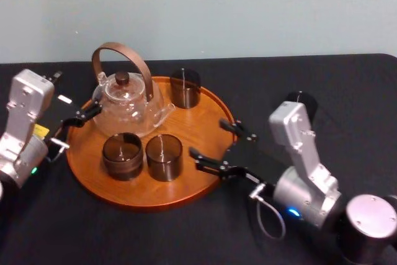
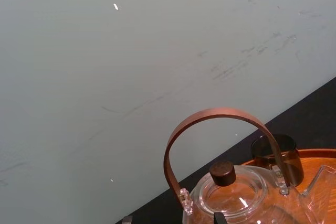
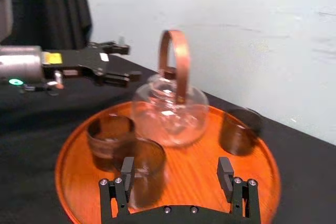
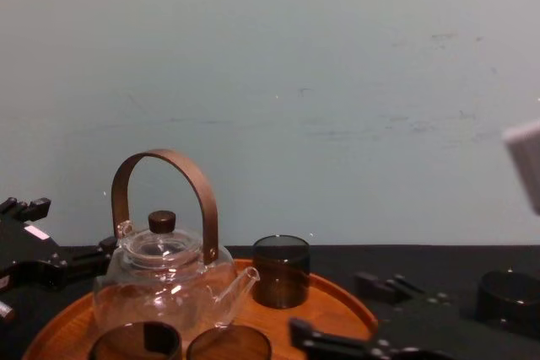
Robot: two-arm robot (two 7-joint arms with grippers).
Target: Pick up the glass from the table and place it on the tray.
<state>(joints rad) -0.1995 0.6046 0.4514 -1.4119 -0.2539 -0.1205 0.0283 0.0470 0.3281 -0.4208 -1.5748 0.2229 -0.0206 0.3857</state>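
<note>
The right gripper [image 1: 206, 138] hovers over the right part of the tray [image 1: 149, 202], its fingers spread wide and holding nothing, with the nearest smoky glass [image 1: 164, 157] of three on the tray just to its left. A fourth glass [image 1: 302, 100] stands upright on the table [image 1: 347, 72] to the right of the tray, apart from its rim and behind the right arm. The left gripper [image 3: 131, 62] sits at the tray's left edge beside the clear teapot [image 1: 127, 98], its fingers also parted and empty.
</note>
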